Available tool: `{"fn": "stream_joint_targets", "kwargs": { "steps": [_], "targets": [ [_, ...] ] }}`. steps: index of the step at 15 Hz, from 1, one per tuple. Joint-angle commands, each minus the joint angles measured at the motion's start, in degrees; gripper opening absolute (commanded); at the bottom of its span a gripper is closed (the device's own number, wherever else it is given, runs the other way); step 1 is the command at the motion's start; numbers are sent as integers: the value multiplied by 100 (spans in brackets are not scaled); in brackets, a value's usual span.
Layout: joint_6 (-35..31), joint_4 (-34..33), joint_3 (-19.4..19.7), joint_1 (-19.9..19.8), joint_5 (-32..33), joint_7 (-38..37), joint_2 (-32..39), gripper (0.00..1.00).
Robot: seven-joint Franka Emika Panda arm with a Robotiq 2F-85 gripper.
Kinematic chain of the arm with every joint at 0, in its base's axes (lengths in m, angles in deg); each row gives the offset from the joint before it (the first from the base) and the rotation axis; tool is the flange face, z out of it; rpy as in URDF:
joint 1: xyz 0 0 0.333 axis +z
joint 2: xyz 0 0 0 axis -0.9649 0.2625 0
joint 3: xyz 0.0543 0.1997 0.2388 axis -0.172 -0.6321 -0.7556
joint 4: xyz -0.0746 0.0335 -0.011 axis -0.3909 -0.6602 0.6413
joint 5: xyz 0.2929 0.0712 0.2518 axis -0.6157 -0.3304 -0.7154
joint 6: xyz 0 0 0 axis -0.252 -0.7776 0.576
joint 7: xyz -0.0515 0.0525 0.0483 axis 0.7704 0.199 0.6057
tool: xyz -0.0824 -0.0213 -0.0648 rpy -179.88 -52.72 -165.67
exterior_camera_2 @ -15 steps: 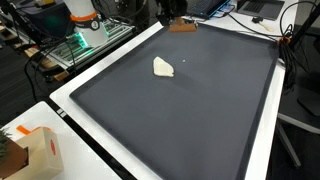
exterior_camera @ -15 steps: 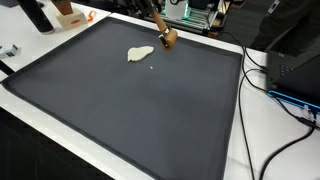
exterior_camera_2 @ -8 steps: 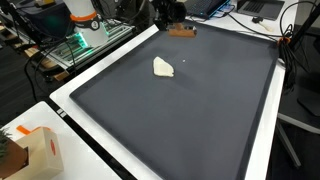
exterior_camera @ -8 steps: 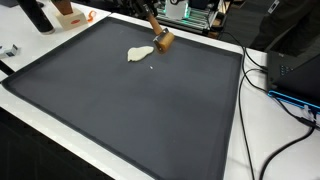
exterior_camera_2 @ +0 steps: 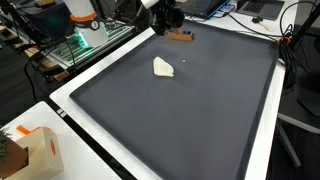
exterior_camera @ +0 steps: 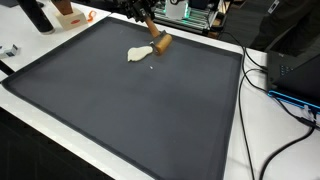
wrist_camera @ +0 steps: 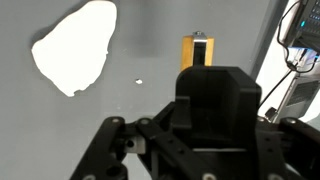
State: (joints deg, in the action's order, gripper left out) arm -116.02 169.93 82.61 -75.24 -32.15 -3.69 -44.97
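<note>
A white flat lump [exterior_camera: 140, 54] lies on the black mat [exterior_camera: 130, 110]; it shows in both exterior views [exterior_camera_2: 163, 67] and at the upper left of the wrist view [wrist_camera: 75, 45]. My gripper [exterior_camera: 149, 27] comes in over the mat's far edge and is shut on a brown wooden tool [exterior_camera: 161, 43], whose end is held above the mat, a little way from the lump. The tool also shows in an exterior view [exterior_camera_2: 180, 35] under the gripper [exterior_camera_2: 168, 20]. In the wrist view the tool's yellow-brown end [wrist_camera: 197, 50] sticks out past the black gripper body, which hides the fingers.
The mat [exterior_camera_2: 190, 110] lies on a white table. Cables [exterior_camera: 268, 85] and a black box [exterior_camera: 300, 60] sit along one side. A metal frame lit green, an orange-and-white object [exterior_camera: 68, 12] and a cardboard box [exterior_camera_2: 35, 150] stand off the mat.
The gripper has carried the wooden tool a little away from the mat's far edge, closer to the white lump. The lump has not moved.
</note>
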Motion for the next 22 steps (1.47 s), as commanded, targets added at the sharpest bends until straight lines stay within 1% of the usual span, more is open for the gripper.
{"fn": "stream_joint_targets", "kwargs": {
  "steps": [1, 5, 11, 17, 22],
  "targets": [
    [-86, 67, -17, -82, 71, -150, 13, 21],
    [-108, 67, -16, -138, 85, -171, 105, 21],
    [-315, 84, -30, -171, 113, -360, 195, 21],
    [-516, 98, -41, -171, 125, -724, 218, 21],
    [-446, 131, -22, -192, 288, -1003, 111, 21]
  ]
}}
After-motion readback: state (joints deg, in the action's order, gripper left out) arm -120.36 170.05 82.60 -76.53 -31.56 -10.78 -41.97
